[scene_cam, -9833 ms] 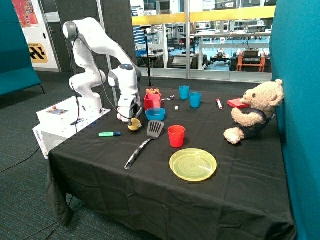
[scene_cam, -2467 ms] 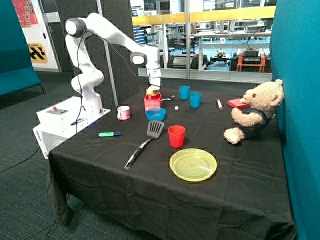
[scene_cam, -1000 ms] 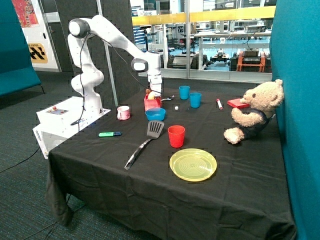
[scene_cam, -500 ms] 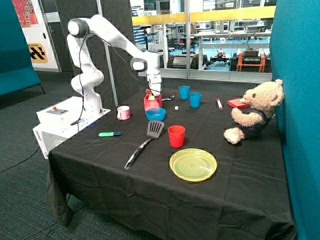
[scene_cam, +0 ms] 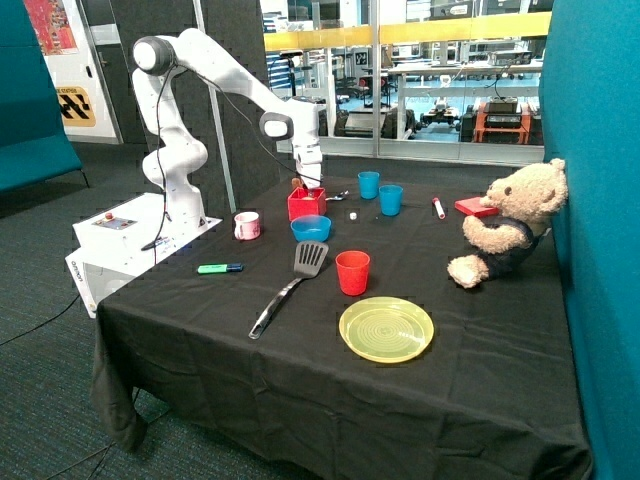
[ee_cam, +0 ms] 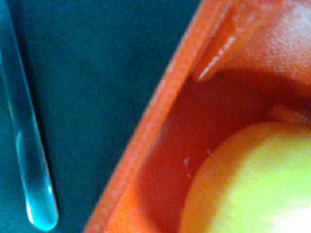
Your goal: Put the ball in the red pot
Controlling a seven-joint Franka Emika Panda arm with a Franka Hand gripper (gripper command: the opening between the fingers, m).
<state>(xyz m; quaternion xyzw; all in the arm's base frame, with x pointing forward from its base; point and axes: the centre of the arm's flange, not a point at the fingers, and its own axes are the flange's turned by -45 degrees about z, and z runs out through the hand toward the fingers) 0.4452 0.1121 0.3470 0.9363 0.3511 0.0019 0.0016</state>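
Observation:
The red pot point(scene_cam: 306, 206) stands on the black table behind the blue bowl point(scene_cam: 311, 228). My gripper point(scene_cam: 309, 186) is lowered into the pot's open top. In the wrist view the pale yellow ball point(ee_cam: 252, 184) fills the space inside the red pot's wall point(ee_cam: 165, 111), very close to the camera. The ball does not show in the outside view. A clear shiny handle point(ee_cam: 24, 131) lies on the cloth just outside the pot.
A pink-and-white mug point(scene_cam: 246, 225) and green marker point(scene_cam: 219, 268) sit toward the robot base. A spatula point(scene_cam: 295, 275), red cup point(scene_cam: 352, 272) and yellow plate point(scene_cam: 386, 329) lie in front. Two blue cups point(scene_cam: 380, 192), a flat red block point(scene_cam: 472, 207) and a teddy bear point(scene_cam: 510, 220) stand beyond.
The arm carried the ball from beside the blue bowl up over the red pot. Over the last second the gripper rose a little and the ball dropped from outside view.

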